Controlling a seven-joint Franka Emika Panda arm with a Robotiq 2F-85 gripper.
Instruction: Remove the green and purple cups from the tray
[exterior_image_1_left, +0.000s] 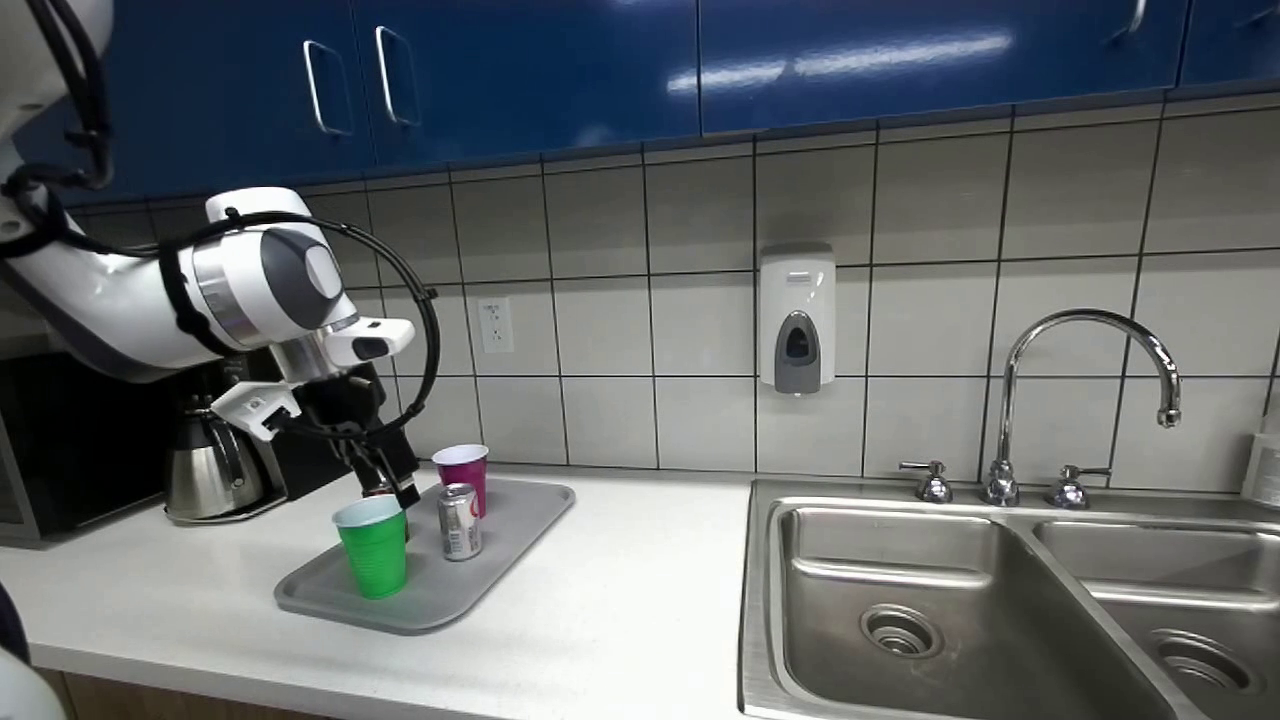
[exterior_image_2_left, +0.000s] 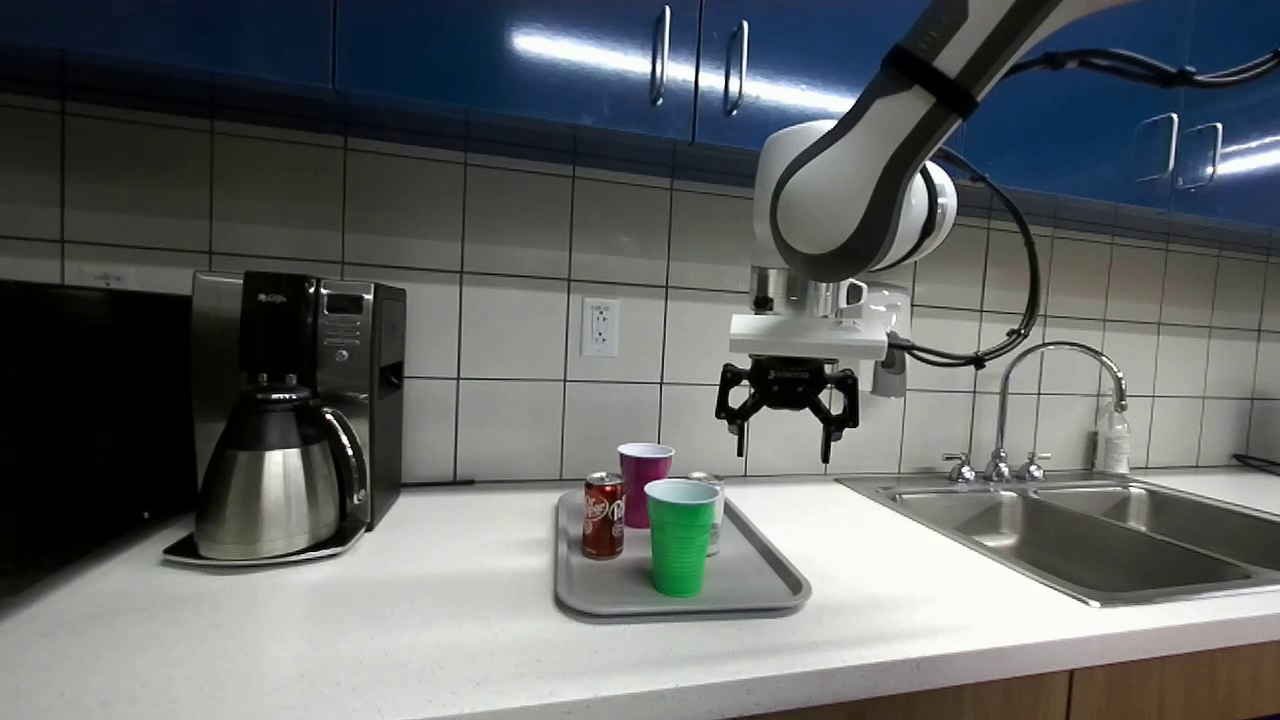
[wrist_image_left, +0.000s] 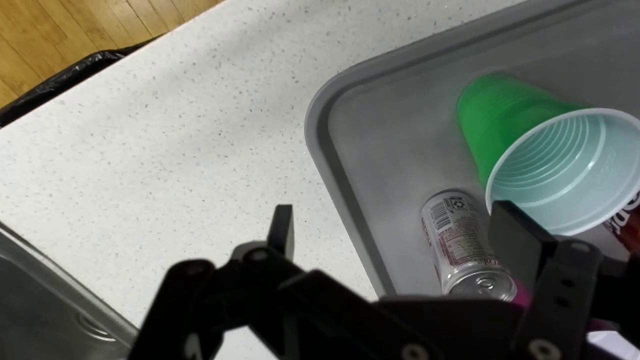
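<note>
"What stands nearest the front edge of the worktop (exterior_image_2_left: 400, 620)?"

"The grey tray (exterior_image_2_left: 745, 575), and on it, by the middle of its front edge, the green cup (exterior_image_2_left: 680, 545), upright."

"Then what?"

"Further in, a red can (exterior_image_2_left: 602, 515) beside the edge facing the coffee maker (exterior_image_2_left: 345, 380), and a silvery can (exterior_image_1_left: 461, 525) near the edge facing the sink (exterior_image_1_left: 762, 600)."

"And the purple cup (exterior_image_2_left: 640, 470)?"

"Upright too, close to the tray's wall-side edge. Both cups are still on the tray."

"The gripper (exterior_image_2_left: 784, 455)?"

"Fingers (exterior_image_2_left: 741, 440) spread wide apart, the whole thing hanging in the air. In the wrist view one fingertip shows against the worktop past the tray's sink-side edge, the other across the green cup's rim."

"Furthest off?"

"The tiled wall (exterior_image_1_left: 600, 330), with a soap dispenser (exterior_image_1_left: 797, 320) on it and blue cabinets (exterior_image_1_left: 560, 80) above."
</note>
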